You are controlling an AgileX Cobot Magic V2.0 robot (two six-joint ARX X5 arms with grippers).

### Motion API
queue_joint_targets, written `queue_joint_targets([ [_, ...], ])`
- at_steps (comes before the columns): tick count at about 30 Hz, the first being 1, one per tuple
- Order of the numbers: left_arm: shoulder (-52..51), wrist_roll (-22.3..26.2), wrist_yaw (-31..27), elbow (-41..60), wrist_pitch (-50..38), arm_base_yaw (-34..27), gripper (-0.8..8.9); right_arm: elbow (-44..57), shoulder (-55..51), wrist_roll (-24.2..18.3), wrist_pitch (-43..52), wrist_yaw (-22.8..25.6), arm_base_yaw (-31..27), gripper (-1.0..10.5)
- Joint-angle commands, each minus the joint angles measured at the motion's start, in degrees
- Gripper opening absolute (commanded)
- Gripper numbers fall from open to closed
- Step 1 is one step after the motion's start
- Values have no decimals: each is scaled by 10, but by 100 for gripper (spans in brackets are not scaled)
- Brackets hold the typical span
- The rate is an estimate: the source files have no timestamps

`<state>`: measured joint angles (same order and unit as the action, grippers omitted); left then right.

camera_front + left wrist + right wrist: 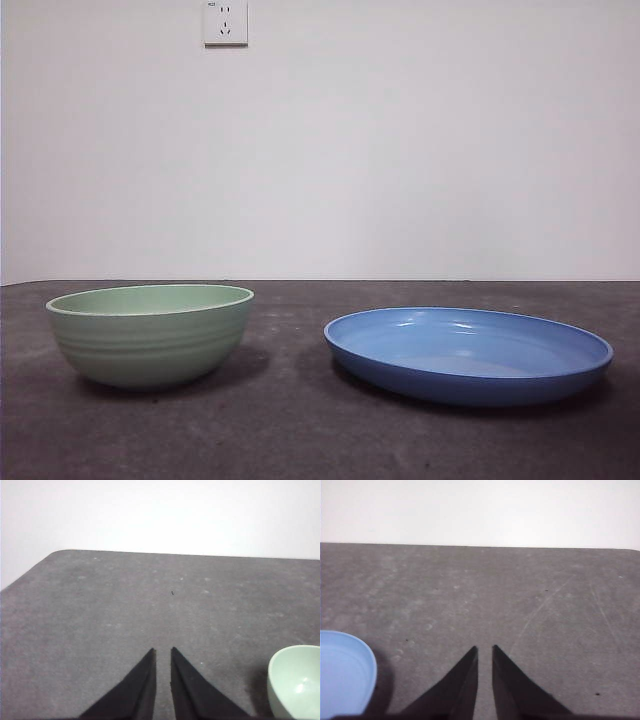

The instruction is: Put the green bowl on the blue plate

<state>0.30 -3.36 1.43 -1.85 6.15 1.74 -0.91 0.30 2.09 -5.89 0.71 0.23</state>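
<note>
The green bowl (150,335) stands upright on the dark table at the left of the front view, with nothing in it. The blue plate (468,352) lies flat to its right, a clear gap of table between them. Neither arm shows in the front view. In the left wrist view my left gripper (162,650) is shut above bare table, with part of the bowl (297,680) off to one side. In the right wrist view my right gripper (484,647) is shut too, holding nothing, and an edge of the plate (342,672) shows to its side.
The dark grey table (300,430) runs back to a white wall, where a wall socket (225,22) sits high up. The table's rounded far corner (60,554) shows in the left wrist view.
</note>
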Motion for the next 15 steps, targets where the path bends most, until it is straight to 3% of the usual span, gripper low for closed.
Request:
queue_joint_targets([
  [1, -1, -37, -2, 12, -6, 0, 47, 3, -1, 50, 15, -15, 1, 43],
  [5, 0, -53, -2, 10, -5, 0, 22, 1, -1, 90, 34, -43, 1, 42],
  [15, 50, -104, -2, -40, -17, 16, 19, -63, 30, 156, 14, -43, 1, 24],
])
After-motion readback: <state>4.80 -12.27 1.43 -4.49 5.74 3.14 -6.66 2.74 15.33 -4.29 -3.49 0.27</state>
